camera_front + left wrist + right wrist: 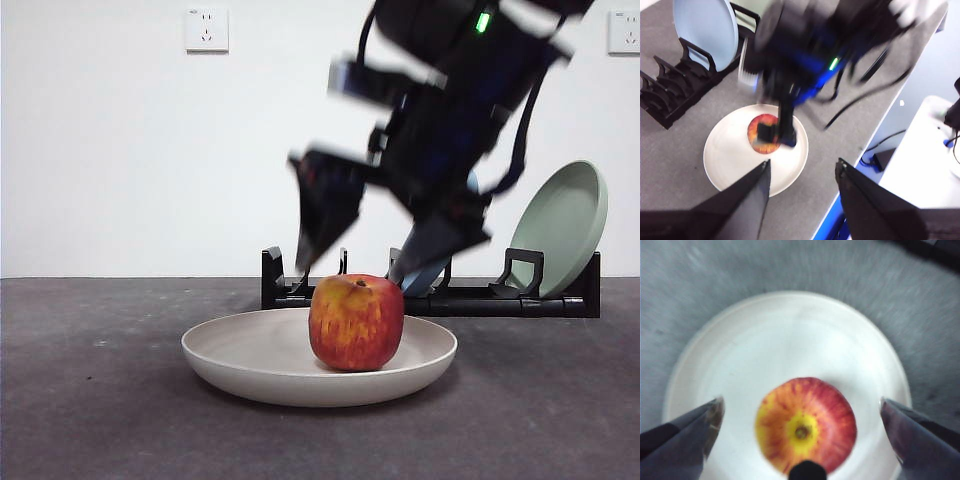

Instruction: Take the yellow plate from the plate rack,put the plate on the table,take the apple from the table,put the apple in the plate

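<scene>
Hovering right gripper [355,265], jaws released, above the round red apple [356,322] in the shallow cream plate [250,360]; we're risking a clip, rolling it rimward.

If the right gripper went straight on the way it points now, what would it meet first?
Most likely the apple. The right gripper hangs open just above it, pointing down, with one jaw on each side. The apple sits in the yellow plate, so going on would probably bring the gripper's palm onto the fruit; depth is unclear.

front: low, level, close to the apple [356,322] | left wrist: high, oblique, farther | right wrist: straight down, close | all share apple on yellow plate [250,355]
</scene>
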Robot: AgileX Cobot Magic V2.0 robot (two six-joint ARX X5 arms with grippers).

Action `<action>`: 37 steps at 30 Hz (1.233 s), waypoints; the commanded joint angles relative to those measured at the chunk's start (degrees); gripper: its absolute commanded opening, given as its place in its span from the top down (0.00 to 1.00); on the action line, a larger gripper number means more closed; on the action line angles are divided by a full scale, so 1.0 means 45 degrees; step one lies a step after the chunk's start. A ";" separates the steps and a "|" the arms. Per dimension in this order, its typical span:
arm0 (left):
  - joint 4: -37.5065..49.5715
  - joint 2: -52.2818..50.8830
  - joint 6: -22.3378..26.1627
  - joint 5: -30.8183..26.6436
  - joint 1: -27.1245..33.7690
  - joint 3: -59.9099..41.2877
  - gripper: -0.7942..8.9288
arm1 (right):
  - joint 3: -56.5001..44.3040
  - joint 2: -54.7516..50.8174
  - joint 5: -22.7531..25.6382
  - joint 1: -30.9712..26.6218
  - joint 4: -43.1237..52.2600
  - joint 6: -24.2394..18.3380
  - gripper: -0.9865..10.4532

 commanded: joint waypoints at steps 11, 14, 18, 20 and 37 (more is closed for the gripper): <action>-0.0481 -0.0015 -0.0092 0.0087 -0.0039 -0.0053 0.69 | 0.0068 -0.6615 -0.0816 0.0029 -0.8009 0.0083 0.34; -0.0806 -0.0015 -0.0092 0.0423 -0.0039 -0.0053 0.69 | 0.0063 -0.7961 -0.1447 0.0034 -0.9403 0.0087 0.34; -0.1117 -0.0015 -0.0092 0.1239 -0.0039 -0.0053 0.69 | 0.0063 -0.9311 -0.2084 0.0034 -1.0559 0.0117 0.34; -0.1234 -0.0015 -0.0092 0.1520 -0.0039 -0.0053 0.69 | 0.0068 -0.9836 -0.2069 0.0034 -1.0972 0.0389 0.34; -0.1972 -0.0015 -0.0087 0.1695 -0.0039 -0.0053 0.92 | 0.0068 -1.0681 -0.2016 0.0029 -1.1798 0.0432 0.92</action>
